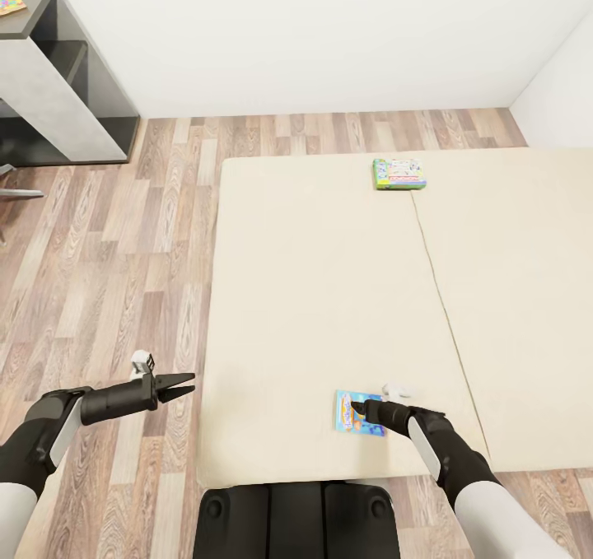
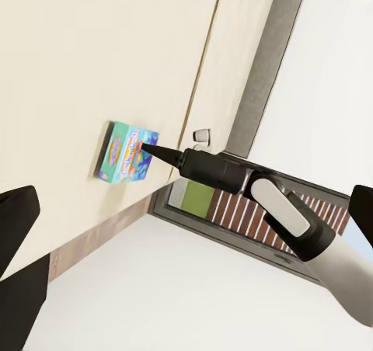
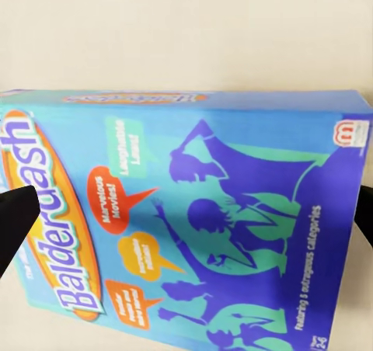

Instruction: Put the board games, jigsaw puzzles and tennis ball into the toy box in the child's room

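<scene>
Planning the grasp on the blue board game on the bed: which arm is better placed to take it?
Right. The right gripper is already at the blue board game; the left gripper hangs over the floor beside the bed.

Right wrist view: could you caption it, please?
Open right gripper closing in on the blue board game on the bed.

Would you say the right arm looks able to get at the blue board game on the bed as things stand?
Probably yes: the right gripper is already at the blue board game near the bed's front edge, fingers spread either side, nothing between.
</scene>
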### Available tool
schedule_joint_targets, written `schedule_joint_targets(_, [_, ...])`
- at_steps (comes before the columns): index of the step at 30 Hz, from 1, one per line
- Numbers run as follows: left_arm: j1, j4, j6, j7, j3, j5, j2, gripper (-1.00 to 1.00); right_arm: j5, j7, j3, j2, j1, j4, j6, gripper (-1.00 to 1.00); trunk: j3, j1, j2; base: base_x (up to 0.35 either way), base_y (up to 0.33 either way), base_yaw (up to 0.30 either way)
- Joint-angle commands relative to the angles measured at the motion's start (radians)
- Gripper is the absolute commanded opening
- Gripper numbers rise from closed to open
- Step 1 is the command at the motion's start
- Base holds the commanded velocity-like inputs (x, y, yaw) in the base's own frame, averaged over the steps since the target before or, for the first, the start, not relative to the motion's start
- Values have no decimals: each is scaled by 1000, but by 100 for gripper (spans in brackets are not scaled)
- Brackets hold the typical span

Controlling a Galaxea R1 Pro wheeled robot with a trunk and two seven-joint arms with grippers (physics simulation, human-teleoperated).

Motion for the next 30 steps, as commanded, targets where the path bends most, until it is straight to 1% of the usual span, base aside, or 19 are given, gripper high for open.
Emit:
schedule_joint_targets(1, [0, 0, 10, -2, 0, 1, 0, 100, -6, 2, -2, 0, 0, -1, 7, 100, -1, 1, -1, 0, 0, 0])
schedule_joint_targets(30, [0, 0, 10, -2, 0, 0, 0, 100, -7, 2, -2, 6, 0, -1, 11, 100, -1, 1, -1, 0, 45, 0])
